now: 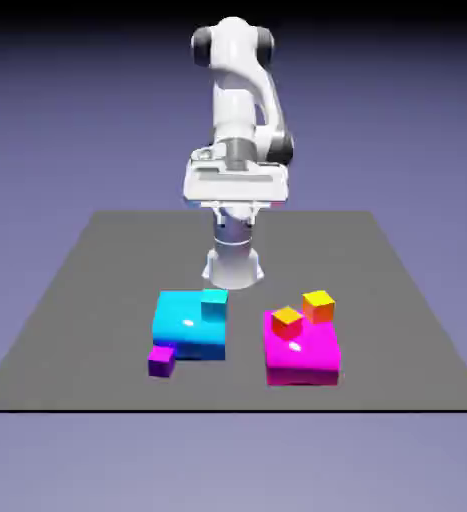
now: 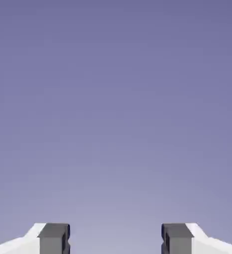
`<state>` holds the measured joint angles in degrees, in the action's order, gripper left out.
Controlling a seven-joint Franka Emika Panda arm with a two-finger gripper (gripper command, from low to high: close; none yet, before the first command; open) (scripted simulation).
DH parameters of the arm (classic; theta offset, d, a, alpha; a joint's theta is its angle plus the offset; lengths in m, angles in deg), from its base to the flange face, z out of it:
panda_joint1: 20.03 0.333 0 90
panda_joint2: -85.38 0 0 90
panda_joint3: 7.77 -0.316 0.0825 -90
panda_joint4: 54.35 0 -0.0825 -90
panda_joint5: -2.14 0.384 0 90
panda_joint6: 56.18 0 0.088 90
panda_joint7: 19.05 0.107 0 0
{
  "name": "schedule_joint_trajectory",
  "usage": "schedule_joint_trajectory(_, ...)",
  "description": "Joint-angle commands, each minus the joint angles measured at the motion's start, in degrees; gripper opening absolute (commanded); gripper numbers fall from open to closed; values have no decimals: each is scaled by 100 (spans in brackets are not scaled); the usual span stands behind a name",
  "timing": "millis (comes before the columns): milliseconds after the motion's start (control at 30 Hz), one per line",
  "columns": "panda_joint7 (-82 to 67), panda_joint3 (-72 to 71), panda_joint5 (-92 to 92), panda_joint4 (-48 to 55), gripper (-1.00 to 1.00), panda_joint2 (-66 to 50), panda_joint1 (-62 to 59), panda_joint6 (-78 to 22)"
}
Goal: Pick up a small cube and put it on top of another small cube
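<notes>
- The two-finger gripper [image 2: 116, 239] stands with its grey fingertips [image 2: 54, 238] wide apart and nothing between them; the hand view shows only plain blue-violet backdrop past the tips.
- The tiny purple cube [image 1: 161, 361] rests on the dark grey table [image 1: 77, 300], well below and forward of the fingers. No finger is near it.
- It sits against the lower-left corner of the big cyan block [image 1: 188, 326], as the exterior view shows it. Whether the two faces touch cannot be told at this size.
- A small cyan cube [image 1: 215, 299] sits at that block's far corner. Two orange-and-yellow small cubes [image 1: 303, 312] sit at the big magenta block [image 1: 301, 350].
- Handling estimate: the purple cube looks rigid, flat-faced and light. It should not deform under pinch, but its smooth faces may slip if gripped off-centre.
- Recommended hold: pinch two opposite vertical faces, centred at mid-height. Choose the pair that keeps both fingers clear of the cyan block.
- Risk: the cube is much narrower than the present finger gap, so a poorly centred descent may push it aside.
</notes>
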<state>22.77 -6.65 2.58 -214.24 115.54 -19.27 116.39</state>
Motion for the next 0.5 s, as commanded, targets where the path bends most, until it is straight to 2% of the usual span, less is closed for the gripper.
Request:
schedule_joint_trajectory(0, -53, 92, 37, 92, 0, -208, 5, -119)
schedule_joint_trajectory(467, -796, 1385, 547, 1385, 0, -3115, 82, -1783)
